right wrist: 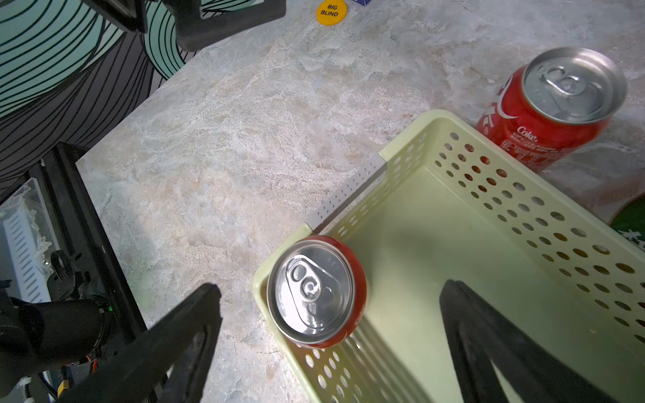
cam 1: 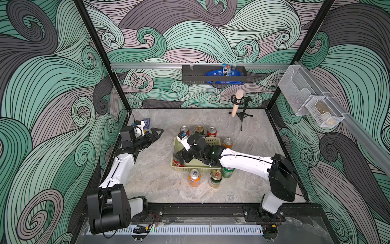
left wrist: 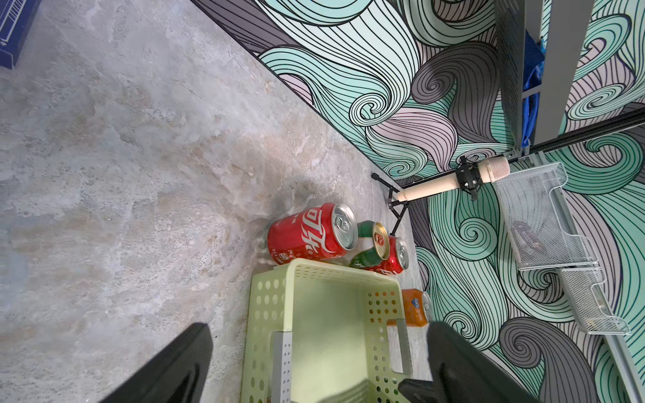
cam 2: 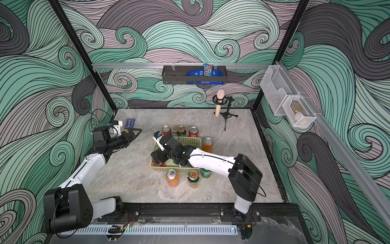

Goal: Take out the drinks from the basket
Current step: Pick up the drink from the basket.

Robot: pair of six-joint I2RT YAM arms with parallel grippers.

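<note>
Over the near left corner of the shallow pale yellow-green perforated plastic basket point(cam 1: 212, 141) the right gripper point(right wrist: 331, 289) is hovering with jaws spread wide, gripping nothing. In the right wrist view one black finger point(right wrist: 181, 342) is showing outside the basket wall and the other inside. An upright red aluminium can with a silver top point(right wrist: 316, 291) is sitting between them, and neither finger is touching it. That can is standing tight in the basket corner, the only drink inside. The basket is sitting mid-table on the grey marbled tabletop point(cam 1: 158, 179). Seven cans are standing outside it. Just behind the far wall: a second red can point(cam 1: 184, 130), a dark green-gold can point(cam 1: 199, 130) and a third red can point(cam 1: 211, 131). By the far right corner an orange can point(cam 1: 227, 143) is standing. Just in front of the near wall: another orange can point(cam 1: 194, 177), another green-gold can point(cam 1: 215, 178) and a bright green can point(cam 1: 227, 171) partly under the right arm. The left gripper point(left wrist: 321, 326) is hanging well left of the basket, pointing toward it, jaws apart and empty. A beige microphone on a black tripod point(cam 1: 237, 102) is standing at the back, and a dark blue box point(cam 2: 129, 123) is lying in the far left corner.
</note>
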